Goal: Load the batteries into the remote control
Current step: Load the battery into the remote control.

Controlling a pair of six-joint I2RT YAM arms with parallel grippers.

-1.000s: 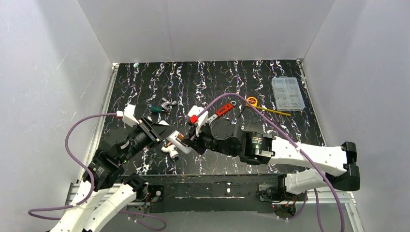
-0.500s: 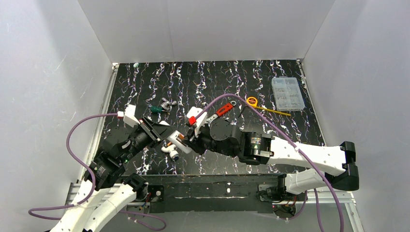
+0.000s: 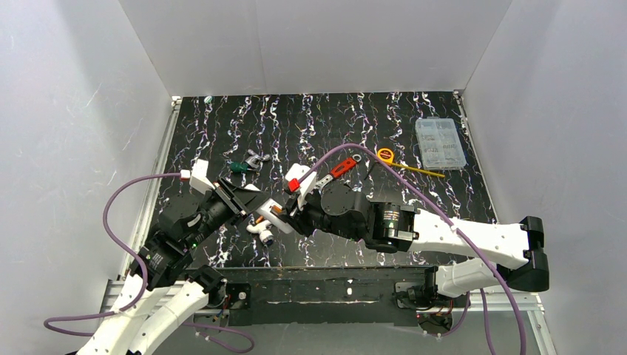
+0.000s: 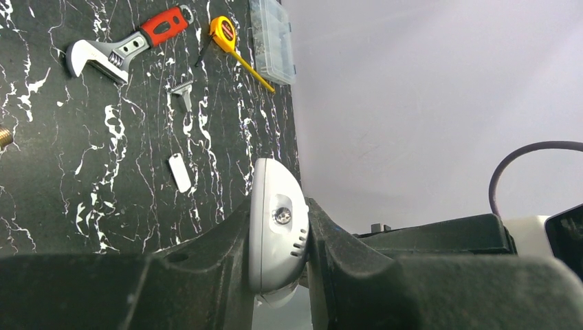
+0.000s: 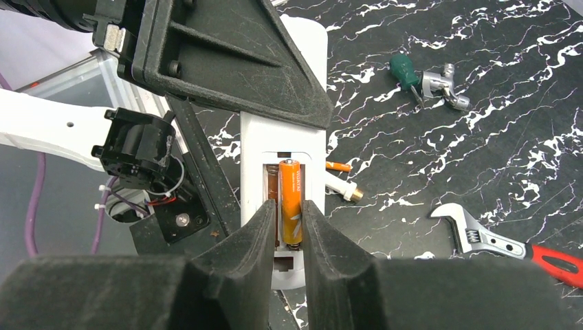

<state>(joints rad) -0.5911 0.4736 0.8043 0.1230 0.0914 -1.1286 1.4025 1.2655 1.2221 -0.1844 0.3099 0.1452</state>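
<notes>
Over worktop [image 3: 333, 118]: left tool [image 4: 278, 214] clamps white remote control [image 5: 302, 41]; orange cylindrical battery [image 5: 290, 196] lies lengthwise in recess [image 5: 272, 172], right tool [image 5: 290, 214] astride, grip unclear.

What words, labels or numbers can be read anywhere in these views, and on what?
Nothing here can be read.
Battery: fine print along its side, too small to read.
Tape measure: round mark on its case, too blurred to read.

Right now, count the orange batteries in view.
2 batteries: one in the remote control's recess between the right gripper's fingers, one on the table beside it. More may be hidden.
</notes>
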